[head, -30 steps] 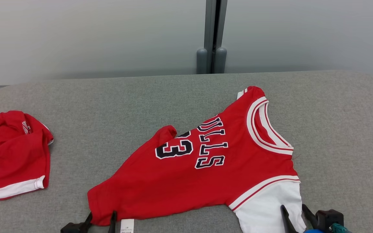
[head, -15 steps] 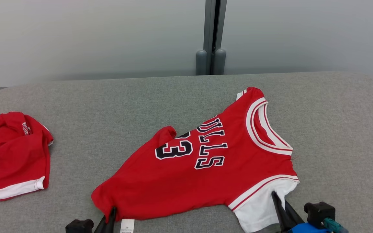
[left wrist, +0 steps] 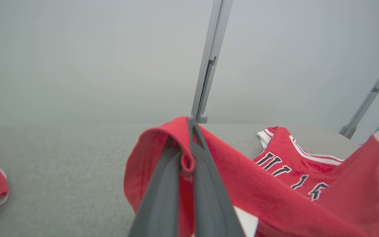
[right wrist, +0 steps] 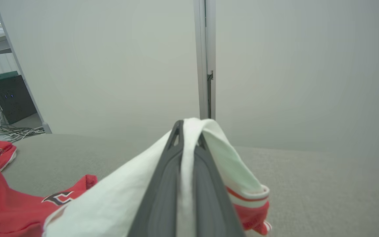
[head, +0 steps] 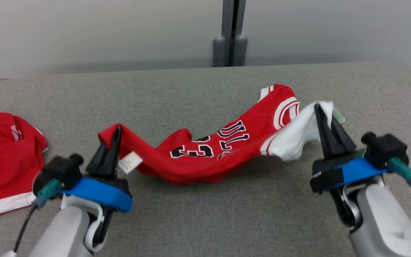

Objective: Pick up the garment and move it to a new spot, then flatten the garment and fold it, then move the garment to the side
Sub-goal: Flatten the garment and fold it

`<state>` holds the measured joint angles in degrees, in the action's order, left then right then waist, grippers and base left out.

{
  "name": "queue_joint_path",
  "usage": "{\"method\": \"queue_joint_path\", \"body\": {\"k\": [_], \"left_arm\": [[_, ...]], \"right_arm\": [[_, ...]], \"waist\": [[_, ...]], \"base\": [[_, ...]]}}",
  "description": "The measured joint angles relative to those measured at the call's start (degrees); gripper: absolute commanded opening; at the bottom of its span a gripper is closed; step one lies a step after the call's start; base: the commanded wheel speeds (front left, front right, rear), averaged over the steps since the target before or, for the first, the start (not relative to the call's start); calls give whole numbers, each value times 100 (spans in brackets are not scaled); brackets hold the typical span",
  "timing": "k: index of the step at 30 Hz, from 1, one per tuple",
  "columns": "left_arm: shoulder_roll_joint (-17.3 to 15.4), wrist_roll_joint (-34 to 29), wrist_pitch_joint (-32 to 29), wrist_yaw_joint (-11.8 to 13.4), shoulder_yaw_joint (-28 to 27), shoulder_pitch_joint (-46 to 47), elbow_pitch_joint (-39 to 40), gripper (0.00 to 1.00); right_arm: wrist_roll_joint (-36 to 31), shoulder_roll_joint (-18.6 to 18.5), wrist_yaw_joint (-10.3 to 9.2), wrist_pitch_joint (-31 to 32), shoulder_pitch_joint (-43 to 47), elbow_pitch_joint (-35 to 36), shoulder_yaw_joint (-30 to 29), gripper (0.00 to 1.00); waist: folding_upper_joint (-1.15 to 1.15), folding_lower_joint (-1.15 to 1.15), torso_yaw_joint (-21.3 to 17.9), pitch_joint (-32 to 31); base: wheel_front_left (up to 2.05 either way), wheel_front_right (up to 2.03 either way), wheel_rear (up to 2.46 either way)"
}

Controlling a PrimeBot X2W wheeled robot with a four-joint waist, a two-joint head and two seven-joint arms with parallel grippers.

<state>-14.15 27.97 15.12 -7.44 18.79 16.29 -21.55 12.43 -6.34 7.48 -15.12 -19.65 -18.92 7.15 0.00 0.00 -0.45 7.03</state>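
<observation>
The garment [head: 205, 157] is a red jersey with black-and-white lettering, white trim and a white sleeve. It hangs between my two grippers above the grey table [head: 198, 221], its middle sagging onto the cloth top. My left gripper [head: 114, 137] is shut on the red hem corner [left wrist: 179, 138], beside a white label [head: 130, 162]. My right gripper [head: 320, 117] is shut on the white sleeve [right wrist: 189, 138]. The collar end [head: 280, 103] still rests on the table behind.
A second red garment [head: 5, 157] with a white band lies bunched at the table's left edge. A grey wall with a vertical post [head: 229, 32] stands behind the table. The table's rounded far corners show left and right.
Both grippers closed on the jersey's near edge and lifted it up and away from me. The flat jersey now drapes between them. The head camera has shifted slightly.
</observation>
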Motion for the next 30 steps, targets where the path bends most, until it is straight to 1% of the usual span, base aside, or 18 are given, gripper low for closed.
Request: {"method": "queue_joint_path", "body": {"k": [2, 5, 8, 10, 12, 15, 19, 23, 26, 30], "left_arm": [[-258, 49, 1, 0, 246, 614, -38, 0], [-514, 433, -34, 0, 465, 1670, -156, 0], [-770, 893, -209, 0, 583, 2771, -419, 0], [-866, 1166, -349, 0, 598, 3514, -602, 0], [-977, 1278, -470, 0, 712, 4177, -806, 0], [-1026, 1395, -605, 0, 977, 5138, -1027, 0], [-933, 1649, -612, 0, 1165, 6259, -1415, 0], [-917, 1824, -530, 0, 1374, 7057, -1801, 0], [-903, 1954, -419, 0, 1688, 7356, -1872, 0], [-962, 2224, -272, 0, 1953, 7409, -2045, 0]], "right_arm": [[-22, -132, 0, 0, -579, 12, 70, 0], [48, -243, 1, 0, -1516, -185, 171, 0], [298, -319, 0, 0, -2636, -681, 256, 0], [463, -341, 0, 13, -3449, -1089, 356, 0], [570, -336, 1, 46, -4208, -1478, 423, 0], [731, -426, 1, 100, -5355, -2061, 406, 0], [680, -580, 0, 87, -6557, -2705, 364, 0], [669, -578, 0, 40, -7337, -3189, 460, 0], [659, -568, 1, 27, -7547, -3404, 665, 0], [756, -576, 0, 15, -7589, -3450, 808, 0]], "waist": [[0, 0, -29, 144], [0, 1, -116, 431], [0, 1, -251, 779], [1, 2, -339, 1014], [1, 2, -410, 1221], [2, 2, -466, 1486], [2, 1, -440, 1720], [2, 1, -459, 1866], [2, 1, -500, 1921], [1, -1, -523, 1967]], "base": [[0, 0, 0], [0, 0, 0], [0, 0, 0], [0, 0, 0], [0, 0, 0], [0, 0, 0], [0, 0, 0], [0, 0, 0], [0, 0, 0], [0, 0, 0]]}}
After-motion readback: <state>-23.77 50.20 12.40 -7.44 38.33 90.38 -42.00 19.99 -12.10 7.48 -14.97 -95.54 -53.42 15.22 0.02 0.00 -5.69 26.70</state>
